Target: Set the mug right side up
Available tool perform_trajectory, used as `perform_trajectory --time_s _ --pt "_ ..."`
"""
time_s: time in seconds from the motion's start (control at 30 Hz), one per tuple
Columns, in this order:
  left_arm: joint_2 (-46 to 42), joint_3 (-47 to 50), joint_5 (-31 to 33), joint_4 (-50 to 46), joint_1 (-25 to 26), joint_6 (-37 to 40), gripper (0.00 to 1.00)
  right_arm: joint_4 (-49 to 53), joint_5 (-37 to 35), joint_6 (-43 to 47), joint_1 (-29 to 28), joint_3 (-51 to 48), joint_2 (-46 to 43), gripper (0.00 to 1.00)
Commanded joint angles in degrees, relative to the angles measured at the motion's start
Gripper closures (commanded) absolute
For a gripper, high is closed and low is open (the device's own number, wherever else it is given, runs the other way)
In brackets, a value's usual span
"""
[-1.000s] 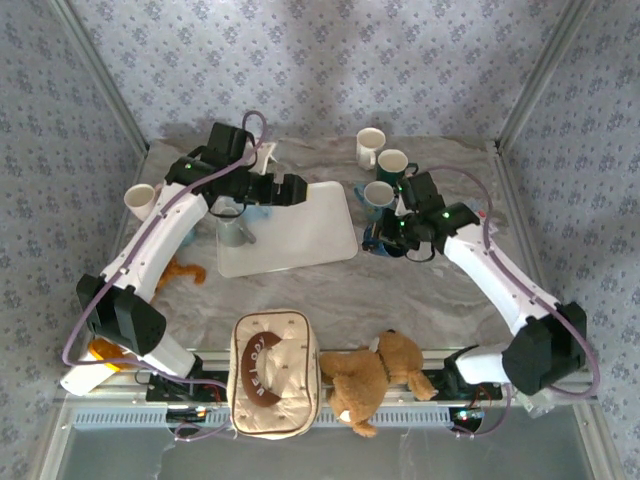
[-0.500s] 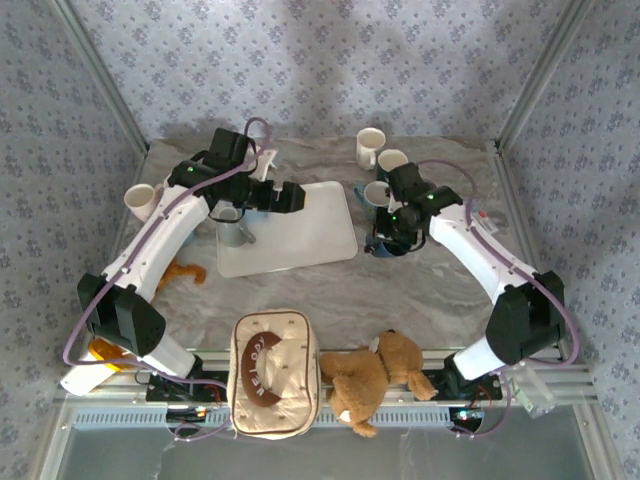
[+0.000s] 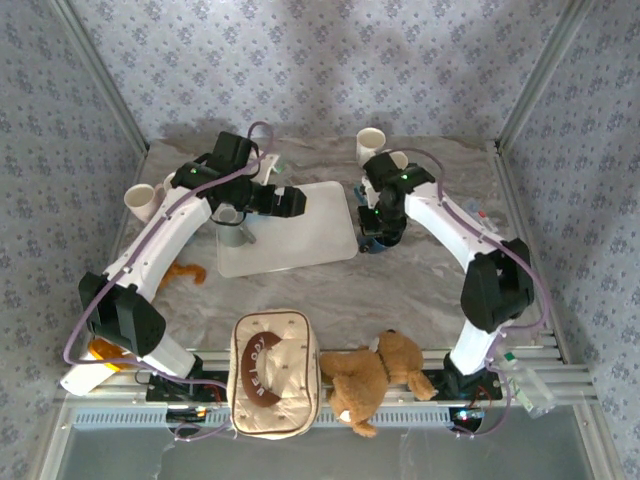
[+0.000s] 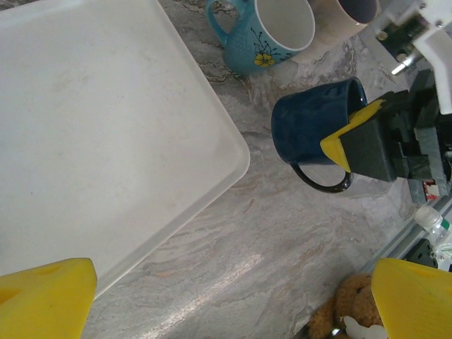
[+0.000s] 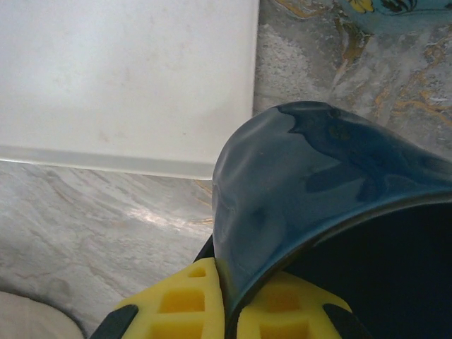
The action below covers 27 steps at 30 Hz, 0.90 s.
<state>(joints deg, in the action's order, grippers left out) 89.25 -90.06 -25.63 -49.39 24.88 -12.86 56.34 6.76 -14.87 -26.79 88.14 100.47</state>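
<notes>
The right gripper (image 5: 231, 300) is pinching the wall of the dark blue mug (image 4: 311, 123) at its rim, one yellow finger (image 5: 180, 300) outside and the other inside the mouth, pressed tight on the wall. The mug is upright, mouth facing up and handle (image 4: 321, 180) sticking out sideways. It sits over the marble table (image 3: 420, 290) in the far right part, just beside the right edge of the white tray (image 3: 320, 225). Whether its bottom rests on the table or hangs just above it, I cannot tell.

A teal mug (image 4: 272, 32) with a small flower on it stands upright close behind the blue one, nearer the far edge. A cream mug (image 3: 371, 147) stands upright right at the far edge.

The left gripper (image 3: 287, 200) hovers over the tray with its yellow fingers (image 4: 46, 293) spread wide apart, holding nothing. It points across the tray toward the blue mug.

A grey cup (image 3: 232, 232) stands at the tray's left edge, under the left arm. Another cream mug (image 3: 139, 198) stands near the left edge of the table. A small orange object (image 3: 182, 272) lies nearer the left arm's base, between the tray and the left edge. At the near edge, a cream and brown bag (image 3: 275, 372) and a brown teddy bear (image 3: 375, 372) lie side by side between the two arm bases.
</notes>
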Motion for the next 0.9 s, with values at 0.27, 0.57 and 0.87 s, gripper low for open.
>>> perform_trajectory --time_s 0.27,0.57,0.87 --pt "0.37 -0.33 3.25 -1.95 0.55 1.35 0.01 3.94 -5.48 2.95 -1.72 5.47 6.32 1.00" --pt "0.73 -0.15 3.42 -2.02 0.60 1.94 0.01 4.18 -6.76 2.66 -2.50 7.20 9.53 0.99" --pt "0.60 -0.38 3.20 -2.86 0.58 2.53 0.01 5.04 -7.18 2.36 -3.25 8.63 12.27 0.94"
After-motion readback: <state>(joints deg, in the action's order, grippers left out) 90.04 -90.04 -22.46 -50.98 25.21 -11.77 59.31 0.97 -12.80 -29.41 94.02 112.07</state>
